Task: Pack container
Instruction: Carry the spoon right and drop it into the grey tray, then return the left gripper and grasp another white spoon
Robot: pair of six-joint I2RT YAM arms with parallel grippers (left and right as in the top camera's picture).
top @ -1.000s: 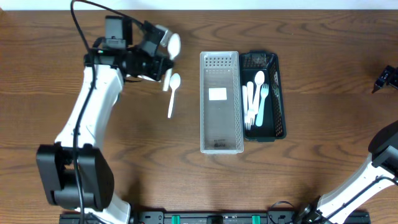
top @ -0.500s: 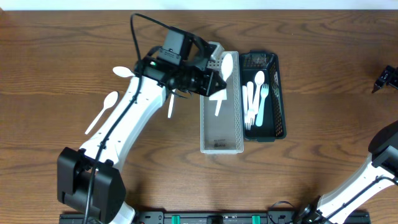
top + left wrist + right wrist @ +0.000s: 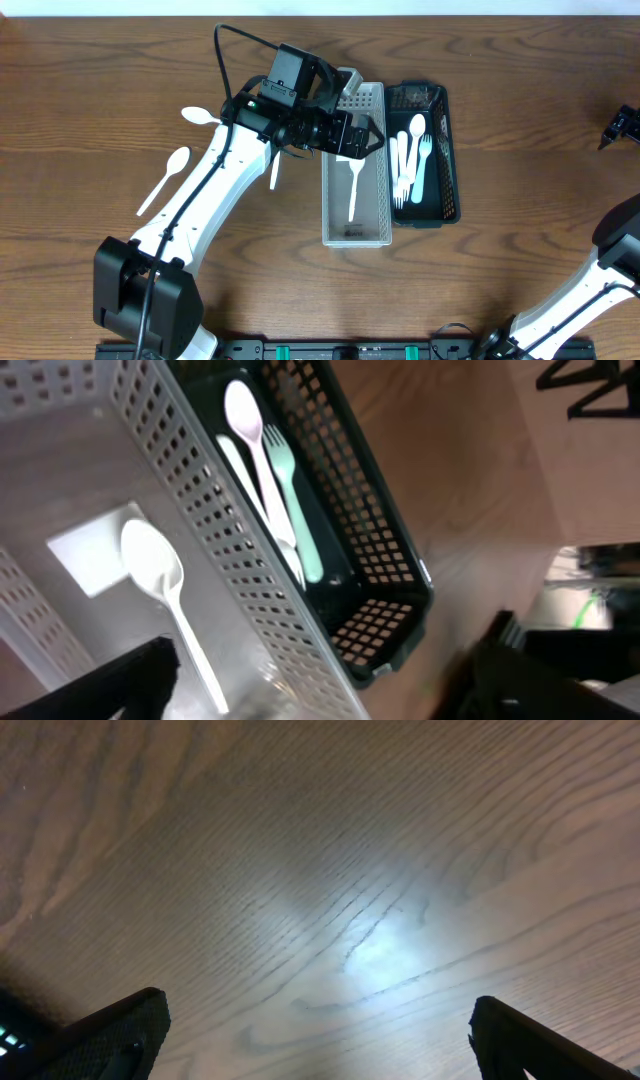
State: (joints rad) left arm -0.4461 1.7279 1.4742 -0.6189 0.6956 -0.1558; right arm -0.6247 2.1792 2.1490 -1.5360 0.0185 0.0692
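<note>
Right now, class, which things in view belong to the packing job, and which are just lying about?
In the job: white basket; packed spoon; loose on the table, upper spoon, lower spoon, part-hidden spoon; left gripper, open over the white basket.
Lying about, seemingly: black basket of cutlery; right gripper, open, off to the side.

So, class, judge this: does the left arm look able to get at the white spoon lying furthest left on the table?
Probably yes. The spoon lies bare on the table, nothing covers it, and the left gripper is open and empty above the white basket.
</note>
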